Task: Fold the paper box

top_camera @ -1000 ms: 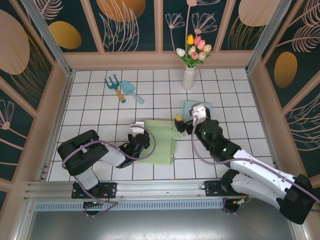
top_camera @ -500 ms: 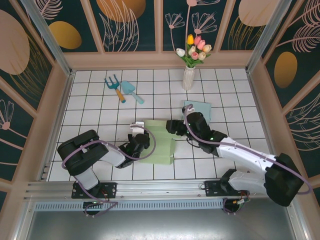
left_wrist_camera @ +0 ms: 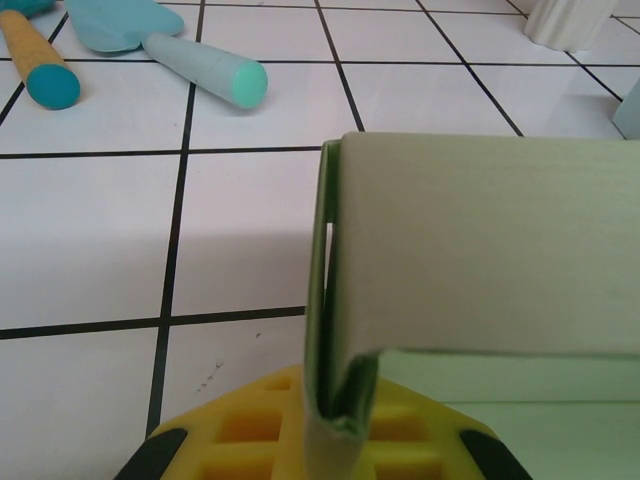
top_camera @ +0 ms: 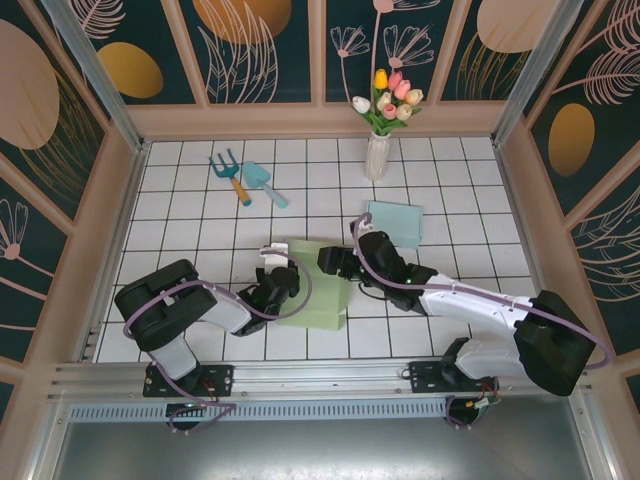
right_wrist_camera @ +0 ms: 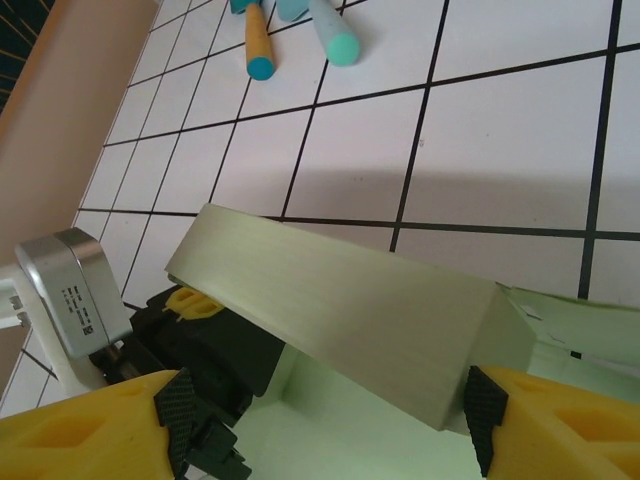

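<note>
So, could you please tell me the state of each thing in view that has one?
paper box, partly folded, one wall raised
left hand, shut on the box's edge
right hand, open, above the box
trowel, lying flat
garden fork, lying flat
vase, upright, holding tulips
blue sheet, lying flat

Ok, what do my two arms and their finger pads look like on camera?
The left arm and right arm both have white shells between black joint housings, each trailed by a lilac cable. The finger pads are yellow with a waffle grid, on black mounts.
</note>
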